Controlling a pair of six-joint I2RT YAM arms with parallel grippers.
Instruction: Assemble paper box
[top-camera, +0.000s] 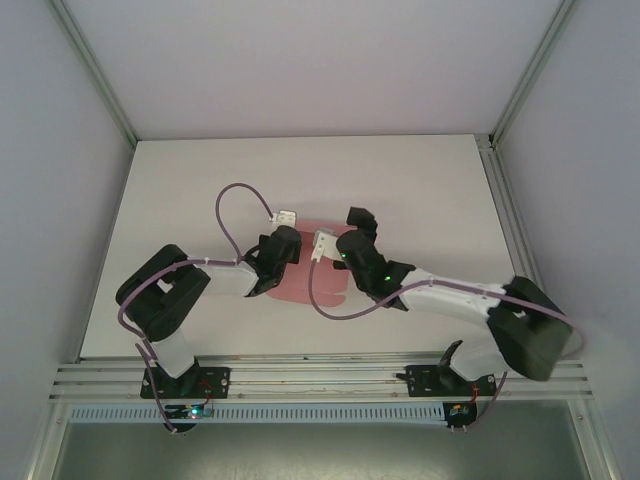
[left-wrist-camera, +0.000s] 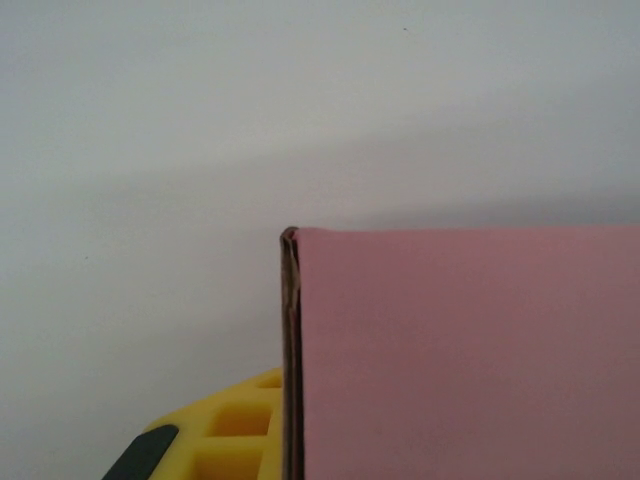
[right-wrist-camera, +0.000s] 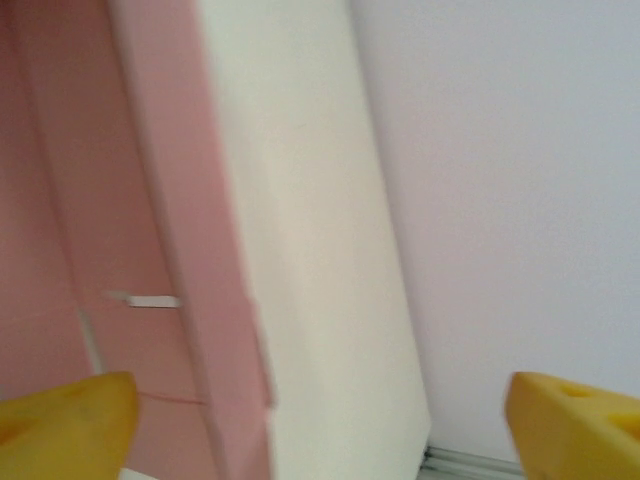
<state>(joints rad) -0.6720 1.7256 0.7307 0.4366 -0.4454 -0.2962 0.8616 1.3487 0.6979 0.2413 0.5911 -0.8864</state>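
The paper box (top-camera: 300, 285) is a pink card lying partly folded at the middle of the table, between my two grippers. My left gripper (top-camera: 283, 245) sits over its left part. In the left wrist view a flat pink panel (left-wrist-camera: 460, 350) stands up with its folded edge against one yellow finger (left-wrist-camera: 225, 430); the other finger is hidden behind the card, and the left gripper (left-wrist-camera: 295, 440) looks shut on that edge. My right gripper (top-camera: 357, 222) hovers at the card's far right corner. In the right wrist view the right gripper (right-wrist-camera: 320, 430) is wide open, with the pink card (right-wrist-camera: 90, 200) towards its left finger (right-wrist-camera: 65, 425).
The white table (top-camera: 180, 200) has bare room on the left, the right and at the back. Grey walls close it in on three sides, and an aluminium rail (top-camera: 320, 375) runs along the near edge. Purple cables (top-camera: 235, 195) loop over both arms.
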